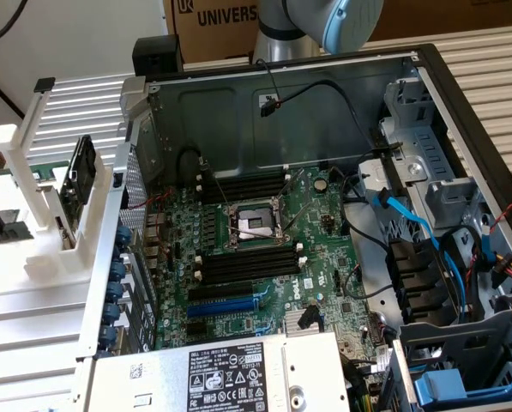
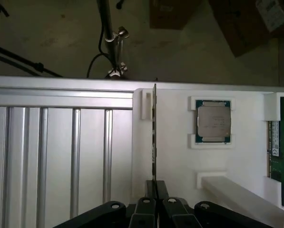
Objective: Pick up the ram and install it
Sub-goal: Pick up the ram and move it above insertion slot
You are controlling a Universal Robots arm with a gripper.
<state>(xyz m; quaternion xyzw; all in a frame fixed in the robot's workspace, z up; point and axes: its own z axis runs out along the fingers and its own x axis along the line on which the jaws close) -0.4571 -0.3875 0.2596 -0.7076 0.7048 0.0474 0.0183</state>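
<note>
Held on edge above a white holder, the ram sits between the gripper fingers, which look closed on its near end. Processor chip lies beside it; computer case open nearby.

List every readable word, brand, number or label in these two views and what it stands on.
"UNIVERS", cut off: cardboard box behind the computer case.
White and black label on the power supply: print too small to read.
Pale label on the ram: unreadable.
Processor lid: markings unreadable.
</note>
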